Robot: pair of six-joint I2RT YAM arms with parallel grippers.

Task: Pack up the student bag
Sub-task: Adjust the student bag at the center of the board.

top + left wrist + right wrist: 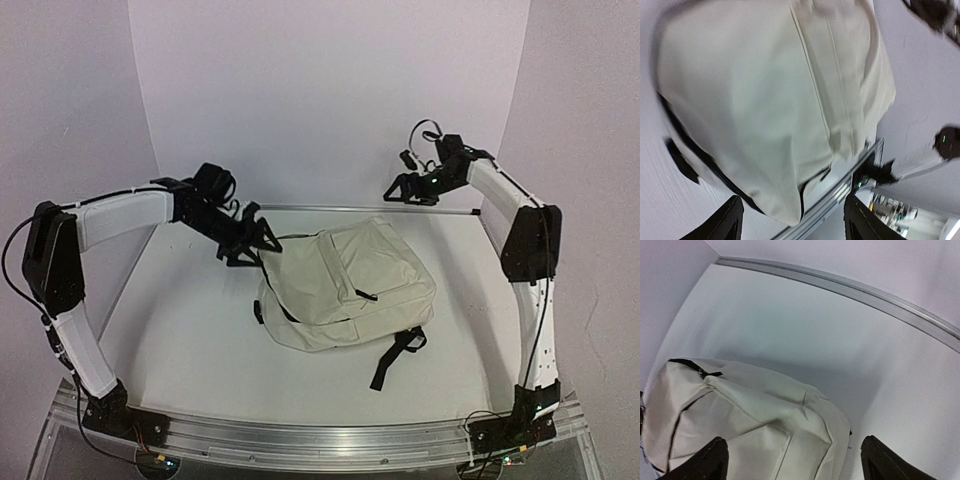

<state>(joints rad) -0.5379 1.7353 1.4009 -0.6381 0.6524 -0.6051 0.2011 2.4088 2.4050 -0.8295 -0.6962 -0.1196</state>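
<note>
The cream student bag [345, 285] lies flat on the white table [190, 340], its black straps trailing toward the front right. My left gripper [250, 243] hovers at the bag's far left corner, jaws wide open and empty; in the left wrist view the bag [765, 100] fills the frame above the gripper [792, 222]. My right gripper [408, 188] is raised behind the bag's far right side, open and empty; in the right wrist view the bag [750, 425] lies below the gripper [792, 460]. No other items to pack are in view.
White walls close in the back and both sides. A metal rail [300, 208] runs along the table's far edge, and an aluminium rail [320, 435] with both arm bases runs along the near edge.
</note>
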